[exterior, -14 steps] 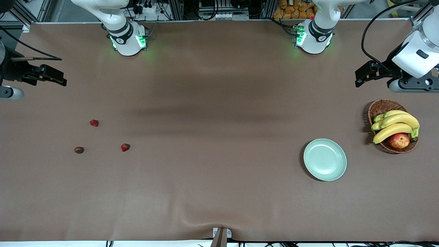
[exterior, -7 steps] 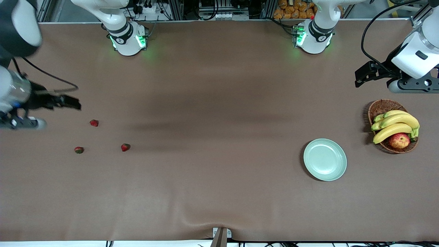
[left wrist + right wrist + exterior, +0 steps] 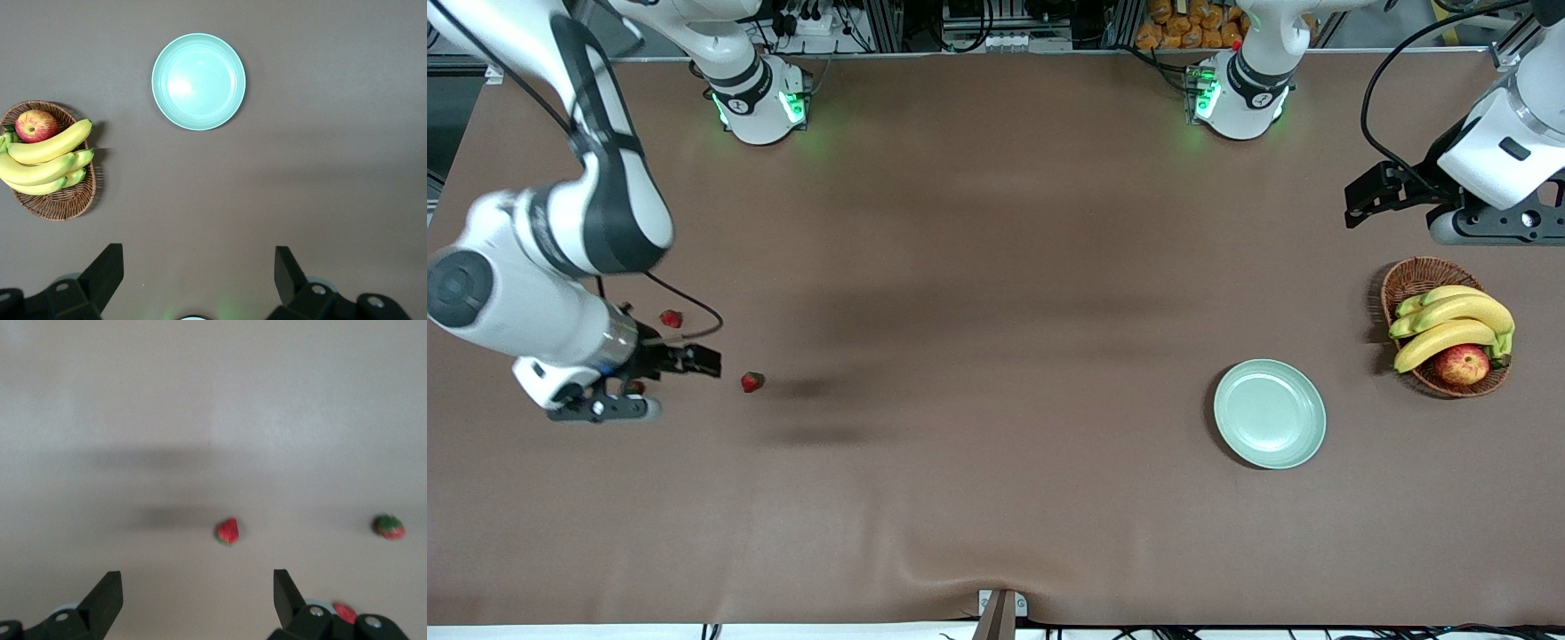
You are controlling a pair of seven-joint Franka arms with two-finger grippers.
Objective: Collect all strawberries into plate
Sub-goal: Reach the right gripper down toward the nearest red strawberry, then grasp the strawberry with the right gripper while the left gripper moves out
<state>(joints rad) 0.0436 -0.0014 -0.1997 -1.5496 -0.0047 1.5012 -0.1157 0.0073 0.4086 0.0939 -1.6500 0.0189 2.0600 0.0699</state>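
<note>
The plate [image 3: 1269,413] lies empty on the bench [image 3: 996,498] near the left arm's end, w/ the left claw [image 3: 1360,200] waiting open over bare bench. Three strawberries [image 3: 752,382] lie at the right arm's end, right claw [image 3: 703,360] open over them.

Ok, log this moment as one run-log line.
right gripper: open, over strawberries | left gripper: open, waiting near basket | plate: no berries | stage: approach

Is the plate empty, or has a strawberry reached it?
Empty. The plate shows only bare mint-green surface in the front and left wrist views; the strawberries lie on the table at the right arm's end.
</note>
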